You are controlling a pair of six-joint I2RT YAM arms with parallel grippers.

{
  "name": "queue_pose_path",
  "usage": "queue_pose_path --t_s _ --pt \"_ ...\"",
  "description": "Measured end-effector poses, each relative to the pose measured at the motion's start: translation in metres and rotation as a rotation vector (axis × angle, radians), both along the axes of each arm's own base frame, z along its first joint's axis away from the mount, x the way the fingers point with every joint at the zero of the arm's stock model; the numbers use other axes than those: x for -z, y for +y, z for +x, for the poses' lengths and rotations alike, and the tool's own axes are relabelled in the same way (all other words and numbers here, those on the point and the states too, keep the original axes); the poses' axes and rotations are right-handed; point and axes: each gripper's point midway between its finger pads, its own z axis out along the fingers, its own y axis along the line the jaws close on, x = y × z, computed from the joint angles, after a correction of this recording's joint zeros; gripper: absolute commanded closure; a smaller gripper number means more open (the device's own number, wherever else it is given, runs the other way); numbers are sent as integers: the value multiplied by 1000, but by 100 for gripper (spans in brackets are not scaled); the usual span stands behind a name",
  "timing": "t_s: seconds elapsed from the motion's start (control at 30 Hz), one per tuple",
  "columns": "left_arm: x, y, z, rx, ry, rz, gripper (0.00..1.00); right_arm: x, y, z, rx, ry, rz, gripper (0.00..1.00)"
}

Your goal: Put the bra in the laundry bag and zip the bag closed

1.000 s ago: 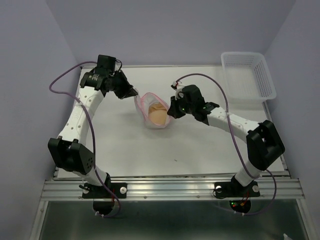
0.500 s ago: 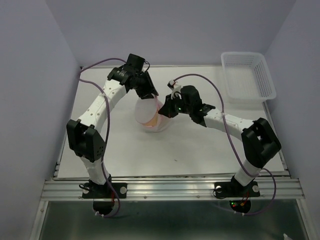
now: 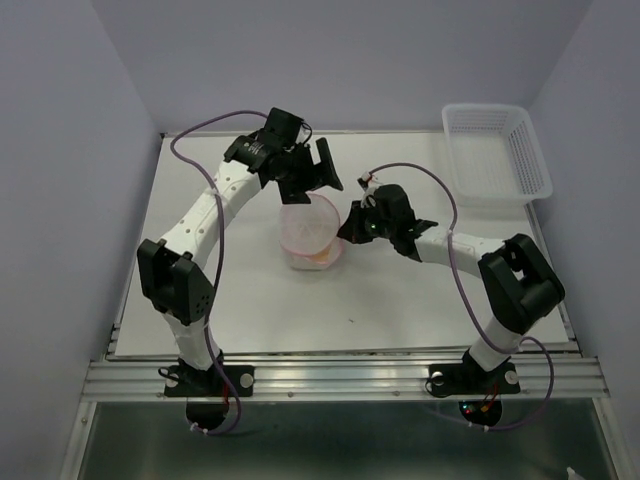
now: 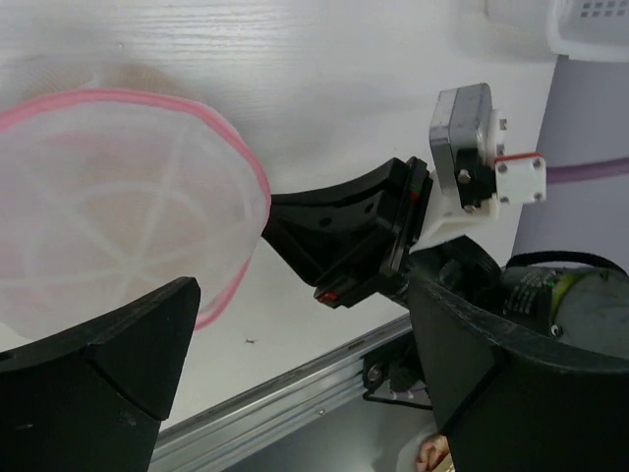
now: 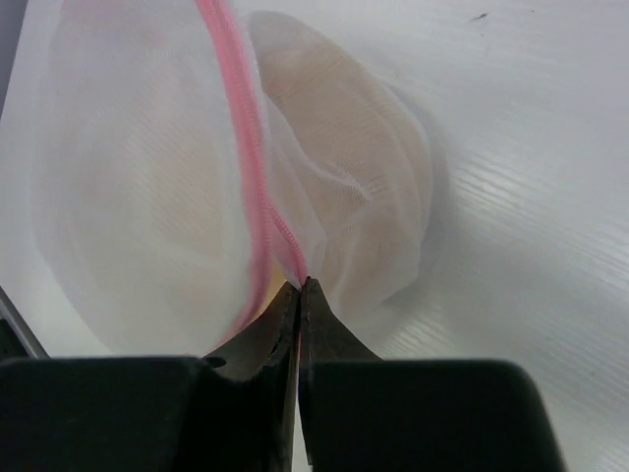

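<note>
Left gripper (image 3: 312, 183) spread wide, holding nothing, just above laundry bag (image 3: 305, 225). Right gripper (image 5: 300, 288) pinched closed on the bag's pink zipper rim. Bra (image 5: 359, 147) sits inside bag on tabletop (image 3: 400, 290).

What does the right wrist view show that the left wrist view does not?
Only right wrist: the bra, beige, plain through the mesh. Only left wrist: the left gripper, open; the right gripper's outer side; a basket corner. Both: the right gripper shut on the laundry bag at its pink rim; the white table.
</note>
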Motion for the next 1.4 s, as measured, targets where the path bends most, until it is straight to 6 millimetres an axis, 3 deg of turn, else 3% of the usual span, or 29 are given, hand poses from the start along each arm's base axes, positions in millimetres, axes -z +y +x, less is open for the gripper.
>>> queue_pose_path --t_s 0.17,0.23,0.3,0.43,0.5,0.7,0.77,0.83,1.0,1.1,1.13,1.3,1.4 --pt "-30 17 3 -28 -101 7 1 1 -14 11 48 16 16 95" --pt "-43 33 4 -56 -147 -5 1 -1 -19 15 47 17 30 95" --pt "-47 61 2 -112 -190 -17 1 -3 -27 19 34 16 42 95" --pt "-33 109 -10 -214 -207 -22 1 -4 -44 43 14 -29 -9 98" --pt "-20 127 -18 -257 -197 -15 1 -8 -42 58 -9 -60 -35 98" --pt "10 132 -31 -257 -168 -9 1 -14 -34 75 -73 -101 -84 91" --pt "23 134 -38 -256 -151 -4 1 -18 -33 78 -78 -103 -93 78" --pt "30 135 -45 -256 -140 0 1 -23 -33 80 -83 -111 -103 71" --pt "32 136 -48 -256 -150 -4 1 -26 -38 85 -60 -111 -138 48" --pt "31 136 -47 -257 -157 -6 1 -29 -45 89 -29 -103 -177 23" --pt "31 136 -47 -258 -159 -7 1 -32 -47 92 -17 -111 -191 0" --pt "36 140 -47 -268 -151 -3 1 -40 -65 107 72 -150 -277 0" --pt "40 144 -46 -282 -143 5 1 -45 -76 104 93 -161 -331 0"
